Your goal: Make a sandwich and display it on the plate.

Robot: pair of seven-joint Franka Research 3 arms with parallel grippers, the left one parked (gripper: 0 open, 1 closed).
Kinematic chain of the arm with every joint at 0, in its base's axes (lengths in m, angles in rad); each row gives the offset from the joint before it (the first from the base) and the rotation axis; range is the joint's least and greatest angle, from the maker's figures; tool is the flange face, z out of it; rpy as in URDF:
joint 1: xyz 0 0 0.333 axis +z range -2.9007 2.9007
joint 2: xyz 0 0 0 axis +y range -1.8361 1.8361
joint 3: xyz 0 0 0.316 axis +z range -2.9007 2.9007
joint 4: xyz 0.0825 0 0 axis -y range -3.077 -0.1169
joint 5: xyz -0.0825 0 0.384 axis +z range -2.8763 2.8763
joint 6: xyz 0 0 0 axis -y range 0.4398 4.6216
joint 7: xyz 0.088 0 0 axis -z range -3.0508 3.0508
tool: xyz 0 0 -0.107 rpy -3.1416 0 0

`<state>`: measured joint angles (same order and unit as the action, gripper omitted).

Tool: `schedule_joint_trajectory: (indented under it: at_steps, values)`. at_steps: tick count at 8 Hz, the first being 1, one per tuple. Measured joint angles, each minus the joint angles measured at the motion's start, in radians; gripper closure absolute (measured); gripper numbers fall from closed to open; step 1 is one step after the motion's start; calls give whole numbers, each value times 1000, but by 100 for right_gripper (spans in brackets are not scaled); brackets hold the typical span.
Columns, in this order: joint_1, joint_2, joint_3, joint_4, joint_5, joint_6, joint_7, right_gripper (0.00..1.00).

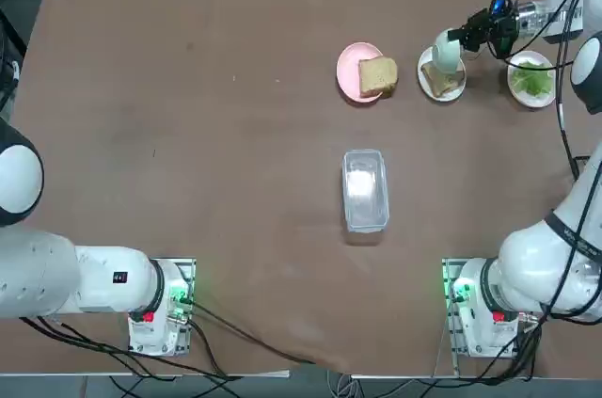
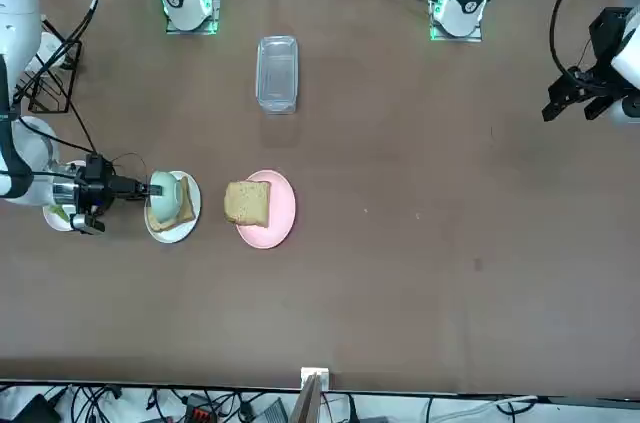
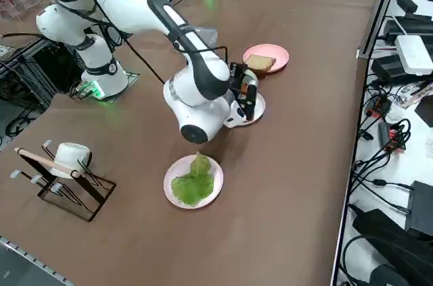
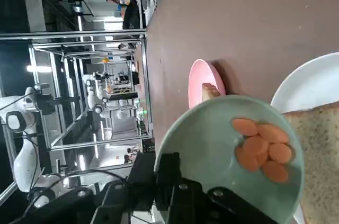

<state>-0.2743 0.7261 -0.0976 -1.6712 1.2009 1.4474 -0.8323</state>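
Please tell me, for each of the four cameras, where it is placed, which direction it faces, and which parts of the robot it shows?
Top: overhead, looking down; both arm bases, right gripper shut on a green bowl.
Front: across the table, facing the robot; both bases.
Right side: raised, looking diagonally; right arm, lettuce plate.
Right wrist: on the wrist; sausage slices in the tilted bowl.
Shared: pink plate with bread slice.

You have a brown table (image 1: 188,135). On it, in the top view's upper right, sit a pink plate (image 1: 353,71), a white plate (image 1: 440,86) and a lettuce plate (image 1: 531,80); a clear container (image 1: 365,190) lies at centre.
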Motion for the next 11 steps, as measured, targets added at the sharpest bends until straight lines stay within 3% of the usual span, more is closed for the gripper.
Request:
schedule_joint_trajectory:
  at_steps: [11]
  values:
    - [-50, 43, 0, 6, 50, -78, -75, 97]
